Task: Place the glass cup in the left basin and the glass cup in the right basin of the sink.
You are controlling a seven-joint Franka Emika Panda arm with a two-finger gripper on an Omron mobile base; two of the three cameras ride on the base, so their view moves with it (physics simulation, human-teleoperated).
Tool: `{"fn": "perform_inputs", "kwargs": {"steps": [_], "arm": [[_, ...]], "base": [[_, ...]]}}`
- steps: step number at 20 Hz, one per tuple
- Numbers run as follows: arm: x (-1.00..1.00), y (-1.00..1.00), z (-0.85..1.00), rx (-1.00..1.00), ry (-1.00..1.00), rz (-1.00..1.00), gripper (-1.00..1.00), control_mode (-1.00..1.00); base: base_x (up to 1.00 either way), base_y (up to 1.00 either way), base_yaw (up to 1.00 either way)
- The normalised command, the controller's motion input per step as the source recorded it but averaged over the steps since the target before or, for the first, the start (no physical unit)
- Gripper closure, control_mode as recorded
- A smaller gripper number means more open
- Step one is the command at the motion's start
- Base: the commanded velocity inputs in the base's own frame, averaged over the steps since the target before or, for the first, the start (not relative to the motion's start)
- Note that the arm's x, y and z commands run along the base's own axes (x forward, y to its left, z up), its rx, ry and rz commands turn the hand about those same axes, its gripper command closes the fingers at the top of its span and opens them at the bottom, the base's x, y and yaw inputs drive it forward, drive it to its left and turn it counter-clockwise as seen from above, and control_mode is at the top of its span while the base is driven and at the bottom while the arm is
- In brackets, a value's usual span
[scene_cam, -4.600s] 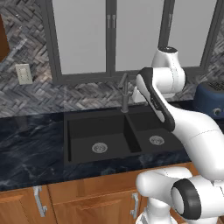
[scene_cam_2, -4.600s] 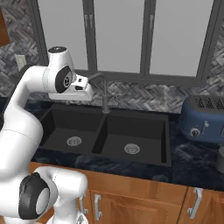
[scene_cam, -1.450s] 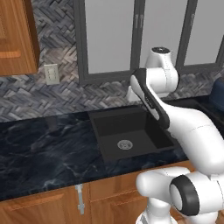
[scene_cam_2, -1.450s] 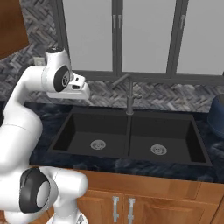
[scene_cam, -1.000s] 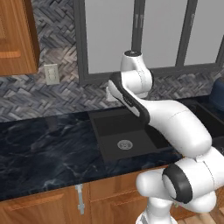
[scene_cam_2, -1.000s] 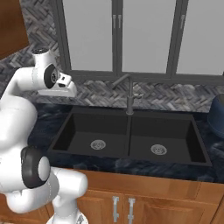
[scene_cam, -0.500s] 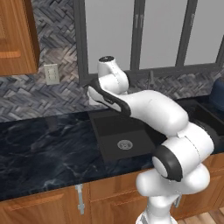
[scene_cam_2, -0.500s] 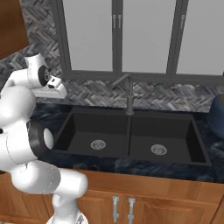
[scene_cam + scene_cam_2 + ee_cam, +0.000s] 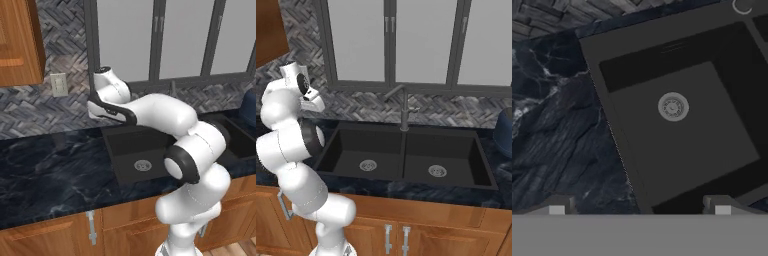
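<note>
The sink (image 9: 404, 131) is a matte black double tub set in the dark marble counter. Its left basin (image 9: 363, 145) and right basin (image 9: 443, 150) each have a round steel drain and hold nothing. In the hand view the left basin (image 9: 682, 125) lies below, with its left rim and the counter beneath the hand. My gripper (image 9: 639, 210) is open, its fingertips (image 9: 557, 207) wide apart with nothing between them. It hovers high over the sink's left edge, near the backsplash (image 9: 97, 110). Both glass cups are out of view.
A dark grey faucet (image 9: 403, 107) rises behind the divider. A blue appliance (image 9: 504, 132) stands on the counter at the far right. The dark marble counter (image 9: 50, 165) stretches left of the sink, below a wall outlet (image 9: 59, 84) and a wooden cabinet (image 9: 20, 40).
The base shifted left at first, sliding the sink right in both views. Since then the arm has swung left, from near the faucet to above the sink's left edge.
</note>
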Motion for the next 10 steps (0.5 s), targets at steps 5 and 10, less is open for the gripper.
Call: {"fn": "perform_inputs", "kwargs": {"steps": [5, 10], "arm": [[0.27, 0.4, -0.16, 0.01, 0.06, -0.06, -1.0, -1.0], [0.32, 0.19, -0.23, 0.13, 0.09, 0.0, -1.0, -1.0]], "base": [[0.0, 0.0, 0.0], [0.0, 0.0, 0.0]]}}
